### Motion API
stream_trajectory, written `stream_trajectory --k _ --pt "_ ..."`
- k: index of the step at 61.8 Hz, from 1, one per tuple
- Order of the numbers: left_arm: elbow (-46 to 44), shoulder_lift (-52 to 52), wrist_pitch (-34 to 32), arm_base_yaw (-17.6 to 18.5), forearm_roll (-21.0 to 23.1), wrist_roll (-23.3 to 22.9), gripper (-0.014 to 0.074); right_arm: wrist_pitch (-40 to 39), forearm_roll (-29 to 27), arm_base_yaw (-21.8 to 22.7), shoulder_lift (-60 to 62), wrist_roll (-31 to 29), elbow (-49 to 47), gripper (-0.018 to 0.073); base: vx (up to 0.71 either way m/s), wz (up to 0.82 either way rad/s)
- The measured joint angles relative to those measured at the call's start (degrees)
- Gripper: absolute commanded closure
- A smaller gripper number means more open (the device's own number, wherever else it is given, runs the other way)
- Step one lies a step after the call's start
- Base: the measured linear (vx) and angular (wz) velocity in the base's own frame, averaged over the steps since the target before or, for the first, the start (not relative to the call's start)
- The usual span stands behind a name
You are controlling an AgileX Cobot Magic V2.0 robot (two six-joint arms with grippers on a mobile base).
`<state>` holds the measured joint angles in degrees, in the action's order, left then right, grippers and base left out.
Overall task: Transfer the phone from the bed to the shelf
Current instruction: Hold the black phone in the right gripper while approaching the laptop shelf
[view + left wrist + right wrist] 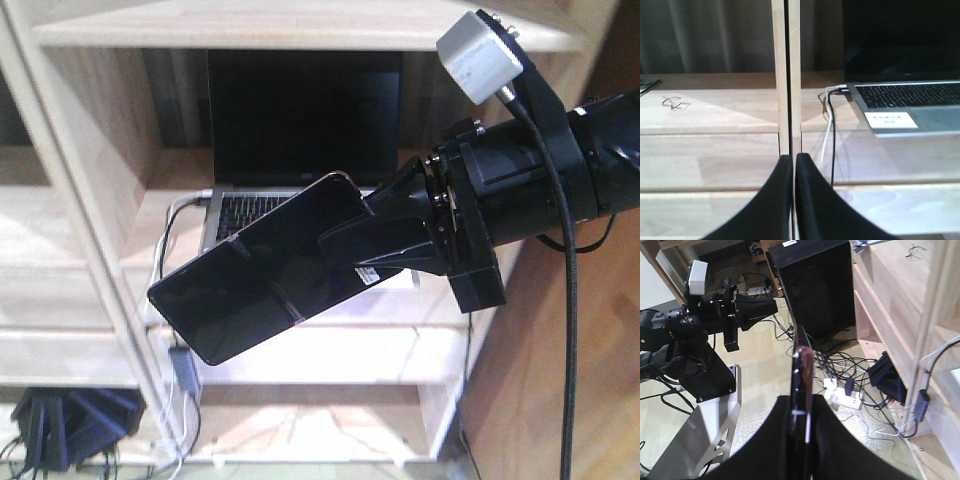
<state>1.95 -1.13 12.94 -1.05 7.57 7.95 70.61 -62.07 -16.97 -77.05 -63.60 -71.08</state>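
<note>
Right claw (378,225): clamped on one short end of the phone, one finger on each flat face.
Phone (262,272): up in the air in my right claw, out in front of the shelf's front edge and resting on no board. It is tilted, with the free end lower and toward the left upright. The face is glossy black with a crease across the middle and a pinkish rim.
Phone from my right wrist: seen edge-on, standing up between my two fingers, with the floor (765,370) below it and the shelf off to one side.
Left claw (792,167): fingers pressed together with nothing between them, pointing at the front edge of a divider (781,75).
Shelf (300,25): pale wood, thick flat boards and uprights.
Laptop (300,110): open on the middle board just beside the divider, screen dark, keyboard toward the front edge, white label on the palm rest.
Cables (831,130): one white and one black, plugged in at the laptop's side and dropping over the board's front edge.
Power strip (845,399): white, on the floor among tangled leads at the foot of the shelf.
</note>
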Motion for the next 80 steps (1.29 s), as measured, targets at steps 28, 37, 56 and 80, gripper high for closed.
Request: stream_trajectory --k 28,37,56,80 --pt "0.0 0.0 0.0 0.0 0.0 0.0 0.0596 0.0 0.0 0.0 0.0 0.0 0.0 0.0564 0.15 0.03" --pt "0.0 0.0 0.0 0.0 0.0 0.0 0.0596 0.0 0.0 0.0 0.0 0.0 0.0 0.0564 0.1 0.03" --pt "0.0 0.0 0.0 0.0 0.0 0.0 0.0596 0.0 0.0 0.0 0.0 0.0 0.0 0.0564 0.05 0.01" --pt "0.0 0.0 0.0 0.0 0.0 0.0 0.0596 0.0 0.0 0.0 0.0 0.0 0.0 0.0564 0.0 0.0"
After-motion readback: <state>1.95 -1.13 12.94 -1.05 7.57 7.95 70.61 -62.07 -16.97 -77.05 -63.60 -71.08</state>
